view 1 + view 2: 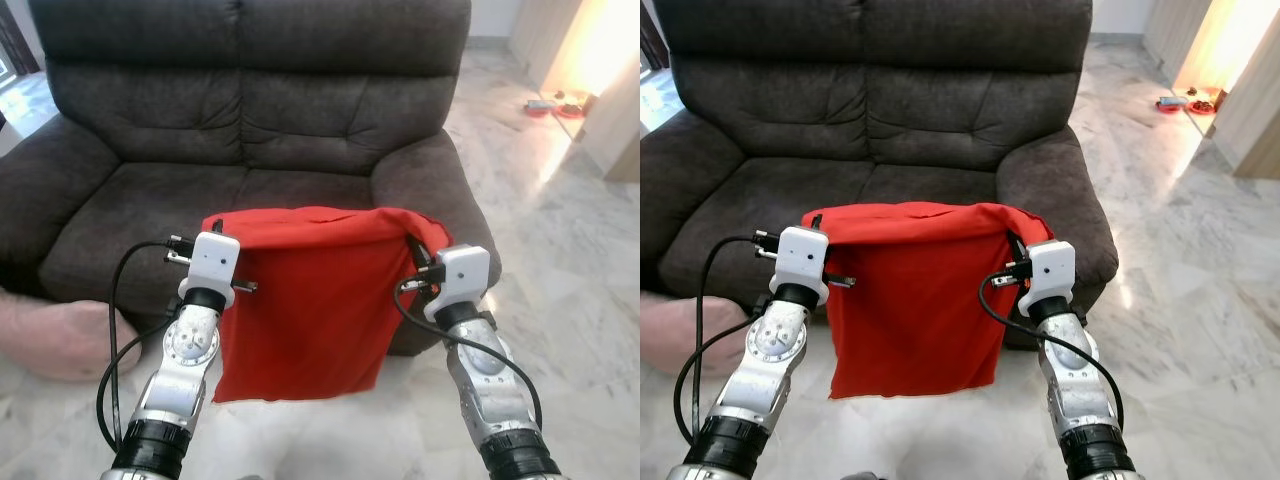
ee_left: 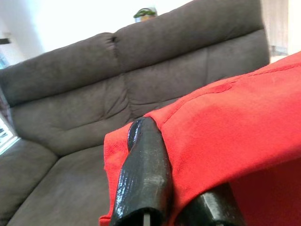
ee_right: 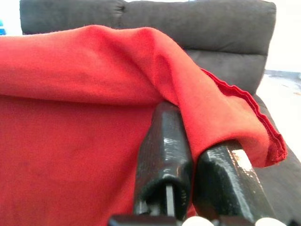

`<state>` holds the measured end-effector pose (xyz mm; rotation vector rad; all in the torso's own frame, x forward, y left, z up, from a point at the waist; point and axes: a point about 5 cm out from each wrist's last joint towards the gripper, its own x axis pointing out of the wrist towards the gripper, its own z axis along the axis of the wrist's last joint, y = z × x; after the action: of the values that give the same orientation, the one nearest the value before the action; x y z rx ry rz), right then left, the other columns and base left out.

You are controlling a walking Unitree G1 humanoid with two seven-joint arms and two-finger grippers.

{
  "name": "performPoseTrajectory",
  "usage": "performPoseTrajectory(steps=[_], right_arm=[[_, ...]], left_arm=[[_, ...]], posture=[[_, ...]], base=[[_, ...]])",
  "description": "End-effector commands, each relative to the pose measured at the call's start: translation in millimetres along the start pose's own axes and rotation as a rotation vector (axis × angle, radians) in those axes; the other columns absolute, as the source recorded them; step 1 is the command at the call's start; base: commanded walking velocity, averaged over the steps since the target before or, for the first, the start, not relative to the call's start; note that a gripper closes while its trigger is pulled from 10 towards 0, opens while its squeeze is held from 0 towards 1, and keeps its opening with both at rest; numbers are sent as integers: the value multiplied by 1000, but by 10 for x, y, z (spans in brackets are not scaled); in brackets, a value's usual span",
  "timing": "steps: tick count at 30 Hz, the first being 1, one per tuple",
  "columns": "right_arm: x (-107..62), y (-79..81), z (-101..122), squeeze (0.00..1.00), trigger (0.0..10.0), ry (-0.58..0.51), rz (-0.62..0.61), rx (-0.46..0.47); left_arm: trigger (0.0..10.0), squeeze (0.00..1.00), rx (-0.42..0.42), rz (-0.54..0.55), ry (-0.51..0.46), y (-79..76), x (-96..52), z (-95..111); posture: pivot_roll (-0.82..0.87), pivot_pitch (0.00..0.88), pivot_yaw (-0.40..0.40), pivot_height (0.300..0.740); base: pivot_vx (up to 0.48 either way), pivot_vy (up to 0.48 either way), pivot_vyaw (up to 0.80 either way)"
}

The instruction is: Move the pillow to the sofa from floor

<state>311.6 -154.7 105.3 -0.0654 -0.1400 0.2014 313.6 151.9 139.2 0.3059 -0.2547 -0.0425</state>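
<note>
- Red cloth: held up off the floor, hanging limp in front of the sofa's seat edge, top hem level with the cushion front.
- Left gripper [image 1: 216, 228]: fingers [image 2: 145, 174] pressed together on the cloth's upper left corner.
- Right gripper [image 1: 412, 246]: fingers [image 3: 164, 155] pinching the upper right corner, cloth folded over them.
- Sofa [image 1: 250, 110]: dark brown, two-seat, directly ahead.
- Floor [image 1: 570, 260]: pale marble tile.
- Pink cushion [image 1: 680, 335]: on the floor, at the sofa's left base.
</note>
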Motion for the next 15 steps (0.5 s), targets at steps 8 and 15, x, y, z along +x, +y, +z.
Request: performPoseTrajectory(steps=[8, 15], right_arm=[[44, -17, 146, 0, 10000, -73, 2, -10], [49, -9, 158, 0, 10000, -75, 11, -13]], left_arm=[[10000, 0, -5, 22, -86, 25, 57, 160], [10000, 0, 10, 24, -86, 19, 56, 163]], posture=[[133, 16, -26, 740], [130, 19, -29, 740]], base=[[0, 0, -445], [0, -174, 0]])
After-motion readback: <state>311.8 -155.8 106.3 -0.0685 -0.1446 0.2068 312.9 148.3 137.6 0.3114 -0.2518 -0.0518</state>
